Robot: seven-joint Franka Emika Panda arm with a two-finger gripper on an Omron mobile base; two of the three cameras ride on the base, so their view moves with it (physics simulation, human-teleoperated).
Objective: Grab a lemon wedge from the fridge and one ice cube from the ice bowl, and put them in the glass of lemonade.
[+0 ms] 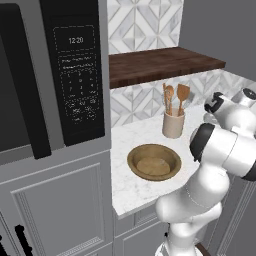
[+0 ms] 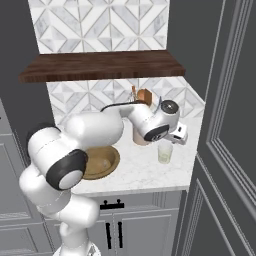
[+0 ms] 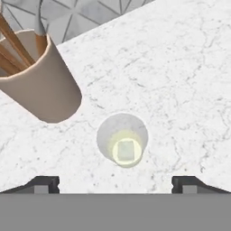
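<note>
Pincer [image 3: 115, 182] hangs spread wide above the glass [image 3: 122, 140], holding nothing; a pale cube [image 3: 126, 150] sits inside. Crock [image 3: 38, 76] stands beside it on the worktop [image 3: 180, 81].

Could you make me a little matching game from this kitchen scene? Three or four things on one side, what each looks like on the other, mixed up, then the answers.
Things:
1. ice bowl
2. glass of lemonade
3. utensil crock
4. gripper

Descriptions:
A. beige, holds wooden spatulas
B. open, above the glass
C. tan-brown wood, wide and shallow
D. clear, holds pale yellow liquid with a pale cube in it

Pairs: 1-C, 2-D, 3-A, 4-B
</note>
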